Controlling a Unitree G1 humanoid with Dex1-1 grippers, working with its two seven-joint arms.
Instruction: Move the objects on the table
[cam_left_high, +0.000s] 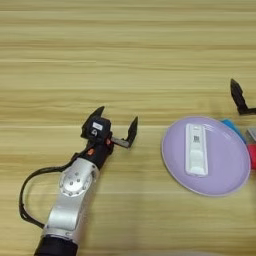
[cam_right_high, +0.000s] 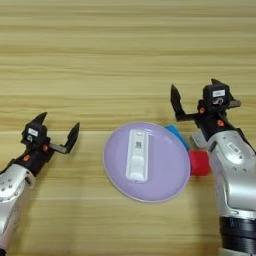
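A round lilac plate (cam_right_high: 165, 172) lies on the light wooden table (cam_right_high: 100, 50), right of the middle. A white flat bar (cam_right_high: 137, 155) with a small printed label lies lengthwise on the plate. A small red cube (cam_right_high: 200, 162) rests on the table against the plate's right rim. My right gripper (cam_right_high: 196, 95) is open, up and to the right of the plate, holding nothing. My left gripper (cam_left_high: 116, 126) is open too, just above the table left of the plate, a short gap from its rim.
A small blue thing (cam_right_high: 176, 135) peeks out at the plate's upper right rim, next to the red cube. A black cable (cam_left_high: 30, 190) loops beside my left forearm. Bare wood spans the far half of the table.
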